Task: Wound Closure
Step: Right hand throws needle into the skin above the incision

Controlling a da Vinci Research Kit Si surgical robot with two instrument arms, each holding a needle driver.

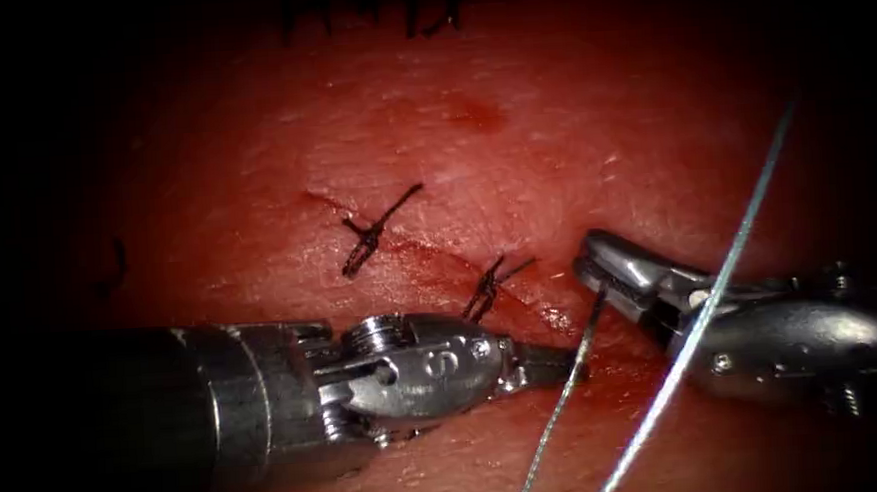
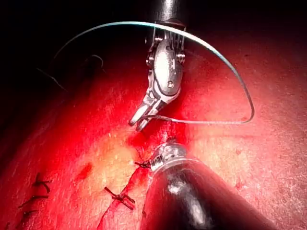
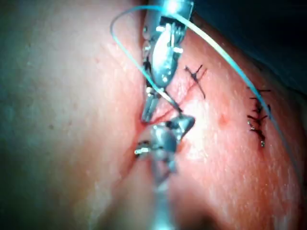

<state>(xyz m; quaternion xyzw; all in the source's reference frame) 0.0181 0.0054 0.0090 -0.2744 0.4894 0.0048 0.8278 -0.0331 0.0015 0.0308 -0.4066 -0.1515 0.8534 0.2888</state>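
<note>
Left gripper: comes in level from the left, jaws closed to a narrow tip. A dark strand of thread passes in front of the tip, which is not holding it.

Right gripper: just up and right of the left tip, near but apart, jaws close together. The same dark strand starts at its lower jaw. In the left wrist view the thread leaves the right gripper and swings out in a wide loop over its shaft, so I judge the right gripper has hold of the thread.

Key relation: the strand's long axis runs steeply down and left from the right gripper, and the left gripper crosses behind it almost square. The left gripper sits clear of the strand and the right holds its top end. A second, paler run of thread passes over the right tool on a similar slant.

Both tips are at the right end of the cut, past two dark stitches on the tissue.

Needle: cannot tell where it is, or whether it is in the tissue.
</note>
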